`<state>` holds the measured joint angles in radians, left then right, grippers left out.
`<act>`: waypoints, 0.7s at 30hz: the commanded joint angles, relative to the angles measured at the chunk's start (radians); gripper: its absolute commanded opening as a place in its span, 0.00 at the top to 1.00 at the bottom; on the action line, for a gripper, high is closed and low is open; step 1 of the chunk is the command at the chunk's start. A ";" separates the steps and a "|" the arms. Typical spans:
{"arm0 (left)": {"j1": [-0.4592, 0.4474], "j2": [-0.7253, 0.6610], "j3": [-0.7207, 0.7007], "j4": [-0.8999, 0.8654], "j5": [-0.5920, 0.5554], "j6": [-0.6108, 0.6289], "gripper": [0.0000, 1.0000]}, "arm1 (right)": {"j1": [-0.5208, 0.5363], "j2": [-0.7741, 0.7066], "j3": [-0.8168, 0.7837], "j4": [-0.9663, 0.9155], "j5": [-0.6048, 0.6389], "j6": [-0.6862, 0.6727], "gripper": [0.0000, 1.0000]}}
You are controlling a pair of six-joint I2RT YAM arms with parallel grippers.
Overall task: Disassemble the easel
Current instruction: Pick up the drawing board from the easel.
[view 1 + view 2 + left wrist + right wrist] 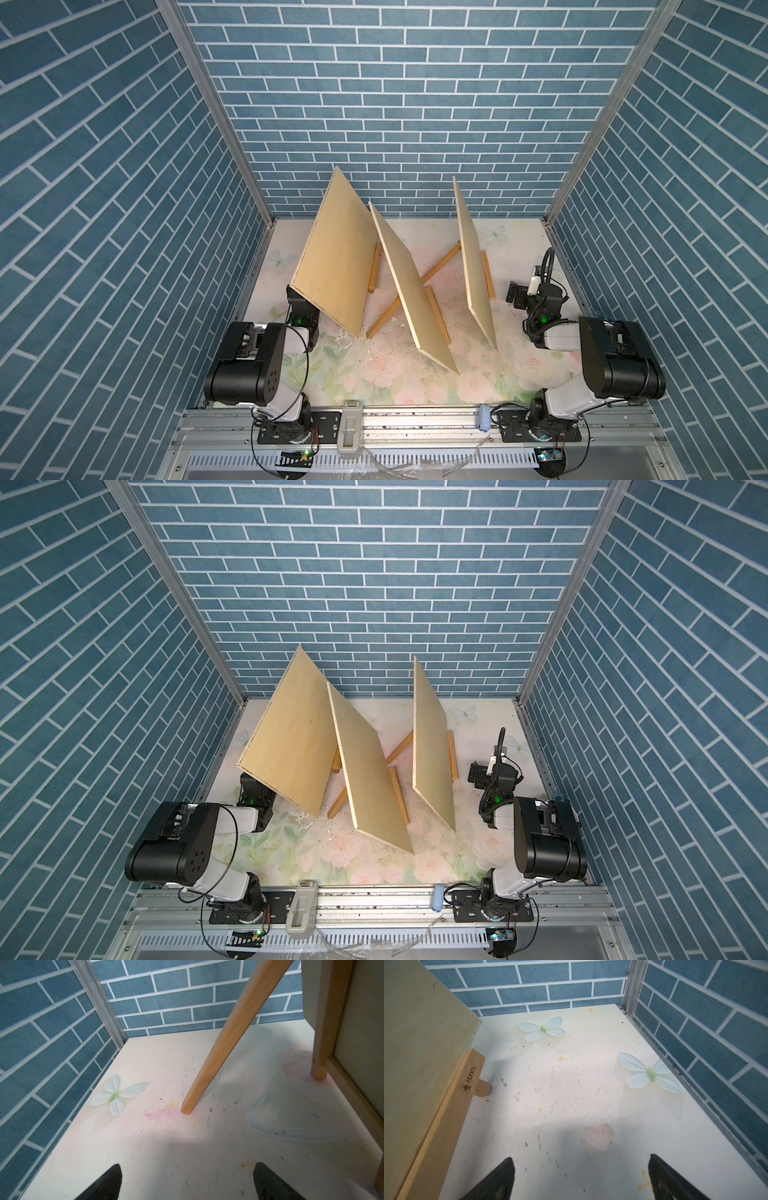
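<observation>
Left end effector [187, 1169] and right end effector [581, 1161] — both wide open, empty; easels [439, 318] between them, untouched

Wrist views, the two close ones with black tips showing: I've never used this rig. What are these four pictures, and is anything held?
A left arm and a right arm stand at the near edge of a flowered table. The two wide pictures come from two overhead cameras; the close ones come from a camera on each wrist. The black tips are the left pincer and right pincer, both open, holding nothing. Three small easels stand on the table, each carrying a pale board: left board, middle board, right board. The left wrist sees an easel leg; the right wrist sees the right board's ledge.
</observation>
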<state>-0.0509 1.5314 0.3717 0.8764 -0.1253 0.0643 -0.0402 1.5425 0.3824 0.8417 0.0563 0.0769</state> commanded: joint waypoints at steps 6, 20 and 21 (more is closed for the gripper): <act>0.002 -0.003 0.013 -0.010 0.010 0.007 0.01 | -0.001 -0.003 0.016 0.008 -0.004 -0.020 0.01; 0.003 -0.003 0.018 -0.014 0.013 0.006 0.01 | -0.001 -0.002 0.018 0.005 -0.013 -0.017 0.02; 0.004 -0.002 0.017 -0.014 0.015 0.006 0.01 | -0.001 -0.003 0.018 0.004 -0.012 -0.017 0.02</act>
<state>-0.0509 1.5314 0.3717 0.8764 -0.1246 0.0643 -0.0402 1.5425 0.3824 0.8410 0.0555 0.0769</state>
